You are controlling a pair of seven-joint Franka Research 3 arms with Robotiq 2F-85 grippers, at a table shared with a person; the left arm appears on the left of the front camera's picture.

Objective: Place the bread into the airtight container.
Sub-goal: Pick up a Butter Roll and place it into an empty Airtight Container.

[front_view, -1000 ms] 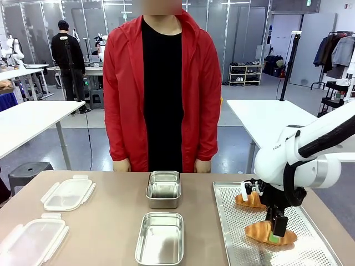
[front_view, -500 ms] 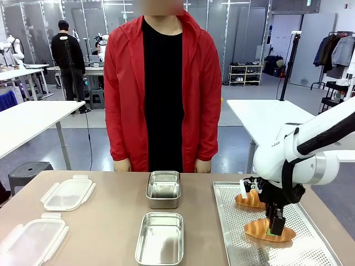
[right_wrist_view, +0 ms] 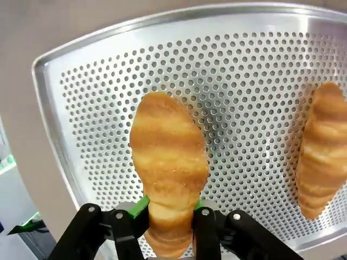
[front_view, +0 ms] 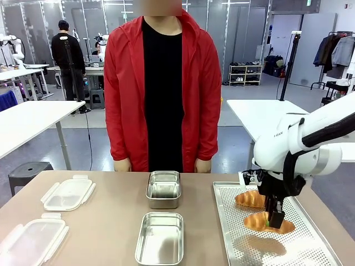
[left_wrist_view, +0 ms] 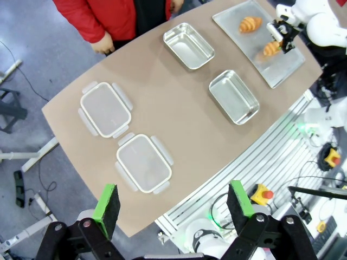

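My right gripper [front_view: 271, 222] is shut on a golden croissant [front_view: 256, 222] and holds it a little above the perforated metal tray [front_view: 230, 221]. Its shadow lies on the tray beneath it. The right wrist view shows that croissant [right_wrist_view: 168, 168] pinched between the green pads [right_wrist_view: 140, 206]. A second croissant [front_view: 248, 199] rests on the tray farther back, and it is at the right edge [right_wrist_view: 320, 157] of the wrist view. Two open steel containers sit mid-table, one near [front_view: 160, 238] and one far [front_view: 163, 188]. My left gripper [left_wrist_view: 172, 201] hangs open high above the table.
Two clear plastic lids [front_view: 67, 193] [front_view: 29, 241] lie at the table's left. A person in a red jacket [front_view: 162, 88] stands at the far edge with hands [front_view: 121, 164] at the table rim. Bare tabletop lies between lids and containers.
My right gripper has risen with the croissant, lifting it off the tray and slightly toward the far side. The person and containers stay still.
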